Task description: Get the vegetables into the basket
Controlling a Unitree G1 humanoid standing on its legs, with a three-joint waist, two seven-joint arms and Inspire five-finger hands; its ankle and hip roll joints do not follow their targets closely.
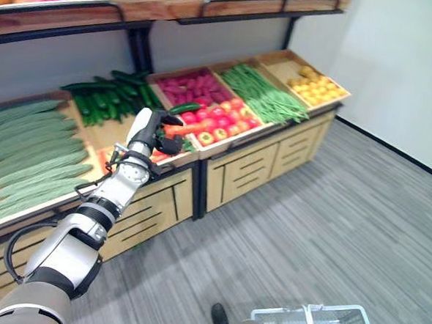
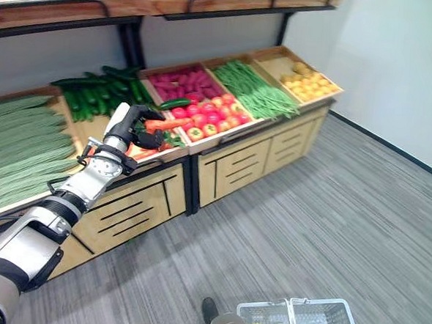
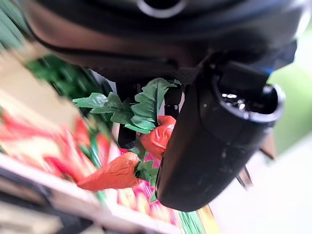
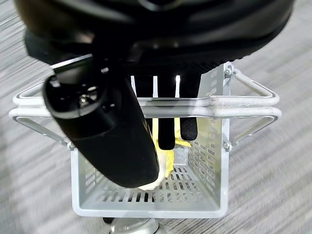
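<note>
My left hand (image 1: 153,133) is raised over the produce stand, shut on a bunch of orange carrots (image 1: 183,128) with green leaves. In the left wrist view the carrots (image 3: 115,173) hang between the thumb (image 3: 204,146) and the fingers, leaves (image 3: 139,103) upward. Beneath them lies the carrot crate (image 2: 152,152) with more carrots. Low on my right hangs the grey plastic basket (image 1: 338,321), and my right hand (image 4: 100,129) is curled round its two handles (image 4: 234,106). Something yellow (image 4: 169,157) lies inside the basket.
The stand's crates hold long pale green gourds (image 1: 33,154), dark cucumbers (image 1: 110,97), purple-red vegetables (image 1: 195,86), tomatoes (image 1: 222,122), green beans (image 1: 264,91) and yellow produce (image 1: 317,86). A fruit shelf (image 1: 174,9) runs above. Grey floor stretches to the right.
</note>
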